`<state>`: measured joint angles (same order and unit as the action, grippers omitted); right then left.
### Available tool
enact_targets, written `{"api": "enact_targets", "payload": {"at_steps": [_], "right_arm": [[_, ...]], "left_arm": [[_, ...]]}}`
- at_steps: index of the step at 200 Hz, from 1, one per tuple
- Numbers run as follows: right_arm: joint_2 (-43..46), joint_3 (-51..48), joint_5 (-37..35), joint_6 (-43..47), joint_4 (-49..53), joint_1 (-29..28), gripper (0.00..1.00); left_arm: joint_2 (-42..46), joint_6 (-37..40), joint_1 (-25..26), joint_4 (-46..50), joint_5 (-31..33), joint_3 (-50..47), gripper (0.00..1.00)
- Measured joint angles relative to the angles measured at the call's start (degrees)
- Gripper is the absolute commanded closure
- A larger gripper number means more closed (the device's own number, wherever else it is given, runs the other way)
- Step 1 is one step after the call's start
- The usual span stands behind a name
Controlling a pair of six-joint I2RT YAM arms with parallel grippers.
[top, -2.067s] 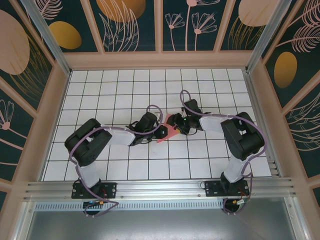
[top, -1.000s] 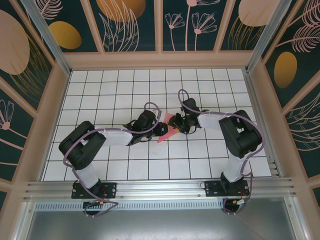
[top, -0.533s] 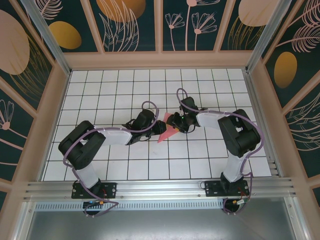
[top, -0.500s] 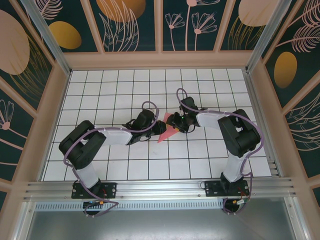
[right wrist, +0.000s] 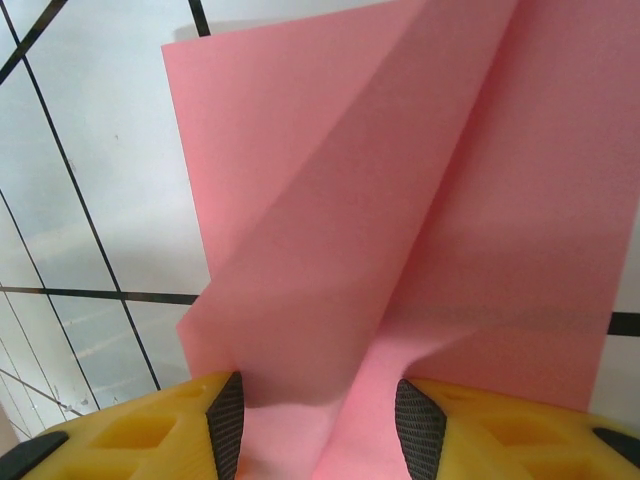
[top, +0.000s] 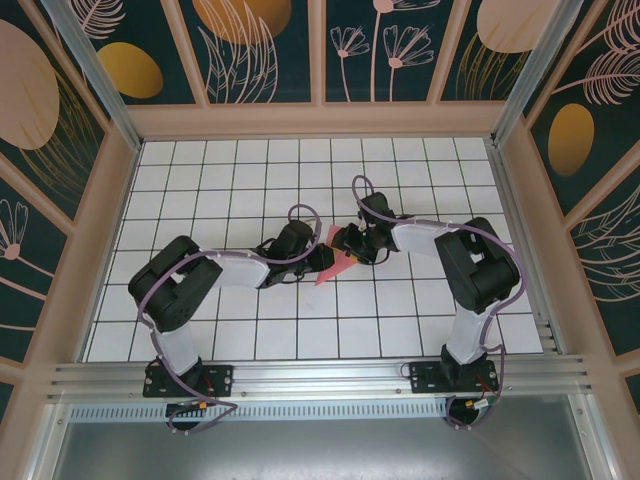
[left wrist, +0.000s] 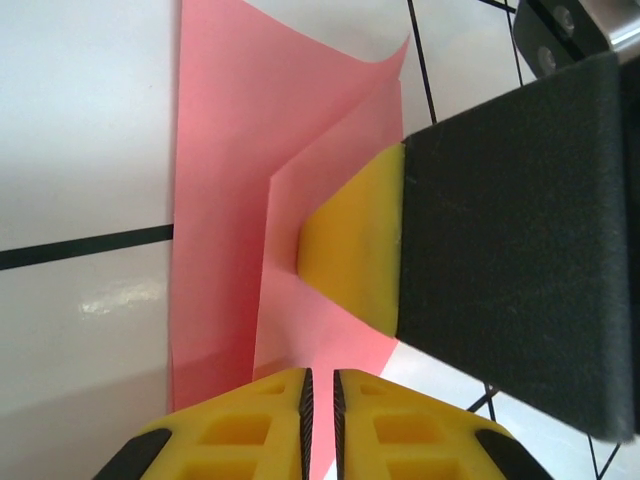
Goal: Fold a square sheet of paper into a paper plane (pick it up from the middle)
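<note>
Overhead, floral walls point(top: 260, 50) ring gridded table point(top: 200, 180) holding paper point(top: 338, 263).

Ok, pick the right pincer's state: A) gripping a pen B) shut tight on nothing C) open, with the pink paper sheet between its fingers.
C: in the right wrist view the right pincer has its fingers apart, the pink paper sheet running between them.

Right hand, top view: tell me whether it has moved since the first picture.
Yes. The right hand has shifted slightly left along the white grid, over the pink paper.
</note>
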<state>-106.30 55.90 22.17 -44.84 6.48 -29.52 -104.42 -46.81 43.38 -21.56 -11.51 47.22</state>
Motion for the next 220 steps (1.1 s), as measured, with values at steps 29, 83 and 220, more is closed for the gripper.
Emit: {"api": "enact_targets", "payload": {"at_steps": [29, 83, 220], "right_arm": [[0.0, 0.0, 0.2, 0.0, -0.1, 0.0, 0.48], [0.0, 0.0, 0.3, 1.0, -0.2, 0.0, 0.49], [-1.2, 1.0, -0.4, 1.3, 0.7, -0.2, 0.57]], "left_arm": [[-1.3, 0.0, 0.0, 0.9, 0.8, 0.5, 0.83], [-1.5, 0.0, 0.0, 1.7, 1.7, 0.5, 0.83], [-2.4, -0.3, -0.3, 2.3, 1.7, 0.8, 0.84]]}}
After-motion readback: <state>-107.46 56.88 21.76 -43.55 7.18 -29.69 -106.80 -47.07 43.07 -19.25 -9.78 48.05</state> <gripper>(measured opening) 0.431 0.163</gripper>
